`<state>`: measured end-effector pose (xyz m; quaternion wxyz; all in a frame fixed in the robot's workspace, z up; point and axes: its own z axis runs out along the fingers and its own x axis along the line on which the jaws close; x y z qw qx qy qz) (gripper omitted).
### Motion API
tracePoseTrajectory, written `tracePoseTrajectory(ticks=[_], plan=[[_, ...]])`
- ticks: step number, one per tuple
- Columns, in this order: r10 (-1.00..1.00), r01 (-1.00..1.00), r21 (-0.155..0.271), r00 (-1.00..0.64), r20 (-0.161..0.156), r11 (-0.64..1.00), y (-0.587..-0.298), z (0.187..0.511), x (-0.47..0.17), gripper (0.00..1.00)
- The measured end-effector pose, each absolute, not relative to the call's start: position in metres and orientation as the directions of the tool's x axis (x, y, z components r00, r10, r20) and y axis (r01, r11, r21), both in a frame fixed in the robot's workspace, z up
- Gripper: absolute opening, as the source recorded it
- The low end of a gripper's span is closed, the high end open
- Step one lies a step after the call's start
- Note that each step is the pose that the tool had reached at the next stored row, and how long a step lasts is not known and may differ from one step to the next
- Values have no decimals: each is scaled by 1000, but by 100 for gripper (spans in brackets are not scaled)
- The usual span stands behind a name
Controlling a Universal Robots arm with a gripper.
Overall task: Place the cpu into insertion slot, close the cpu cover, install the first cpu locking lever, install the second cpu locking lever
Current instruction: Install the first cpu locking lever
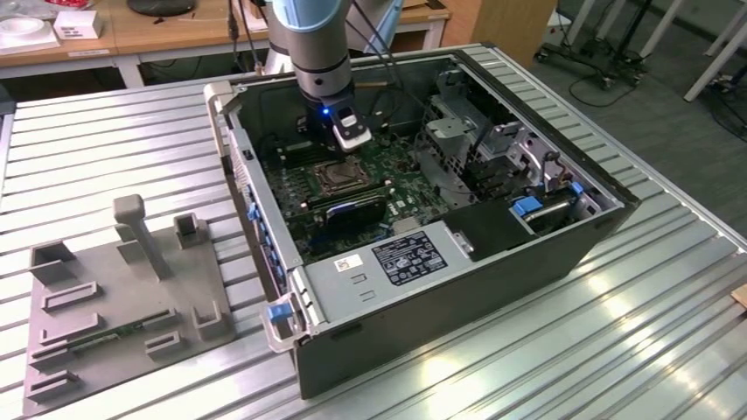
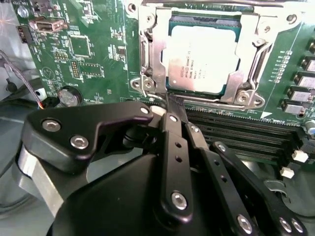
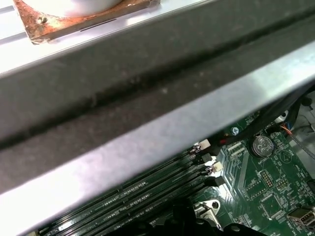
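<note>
From my station I see the arm reaching down into the open computer case (image 1: 502, 262) that stands on the ribbed metal tabletop (image 1: 653, 341), with the tool (image 1: 348, 140) hanging just above the insertion slot (image 1: 338, 181) on the green motherboard (image 2: 93, 49). In the second wrist view the cpu (image 2: 204, 59) sits inside that slot: a flat, pale silvery square with small dark print on its face and a thin green edge around it. The cpu cover (image 2: 155, 34), a thin bright metal frame with a large square window, lies flat over the chip's borders, so the chip shows through the window. I cannot tell from here how the locking levers along the frame's sides are set. The tool (image 2: 166, 101) has its black fingers (image 2: 170, 132) drawn narrow, close against each other, and their tips are at the socket's near corner, between the frame and the long black memory slots (image 2: 236, 132); whether anything is pinched between them I cannot make out. A round coin battery (image 2: 69, 96) sits on the board off to one side. In the exterior view, a grey fixture plate (image 1: 117, 306) lies on the tabletop well apart from the case, toward the exterior view's left.
</note>
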<state>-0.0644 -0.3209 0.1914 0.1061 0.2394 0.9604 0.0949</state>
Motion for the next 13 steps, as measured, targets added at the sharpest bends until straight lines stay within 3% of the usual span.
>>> tracePoseTrajectory(ticks=[13], plan=[[480, 440, 232, -863, -156, 867, -321, 203, -64, 11]])
